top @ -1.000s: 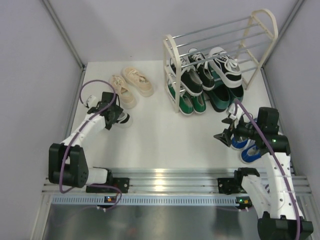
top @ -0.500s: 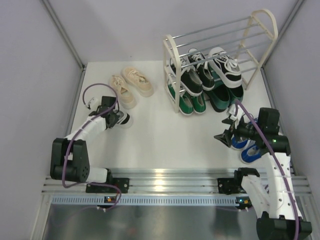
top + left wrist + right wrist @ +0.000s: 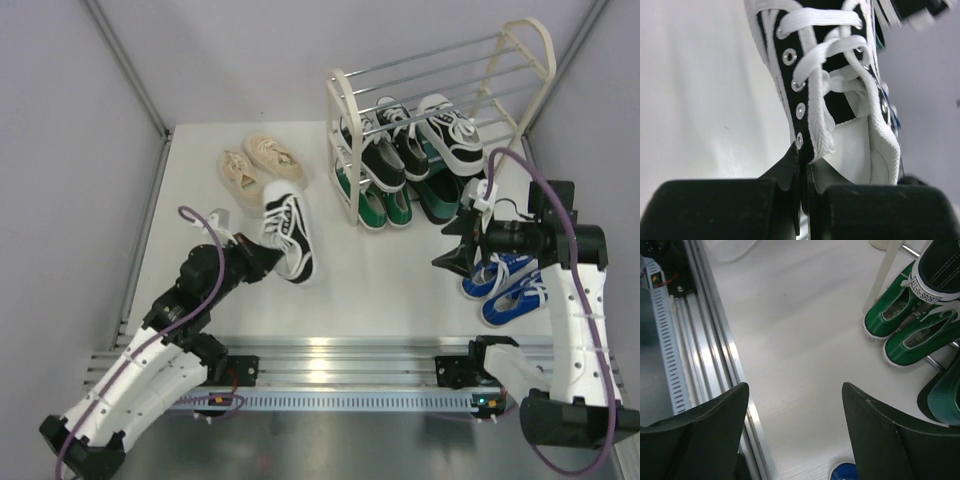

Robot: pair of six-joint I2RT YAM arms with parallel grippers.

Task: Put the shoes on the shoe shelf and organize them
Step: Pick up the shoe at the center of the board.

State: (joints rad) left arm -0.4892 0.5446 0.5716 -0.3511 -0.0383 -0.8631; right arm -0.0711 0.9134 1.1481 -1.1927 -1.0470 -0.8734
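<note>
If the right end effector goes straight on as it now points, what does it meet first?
Probably the bare table, seen between its open fingers; the green sneakers lie off to the side. Depth is unclear.

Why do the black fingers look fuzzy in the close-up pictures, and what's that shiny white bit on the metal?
Left wrist view: the left fingers sit very near the lens and blur, while the striped sneaker is sharper. Right wrist view: the right fingers blur likewise; the green sneakers look crisp. Top external view: light glares off the metal rail.
</note>
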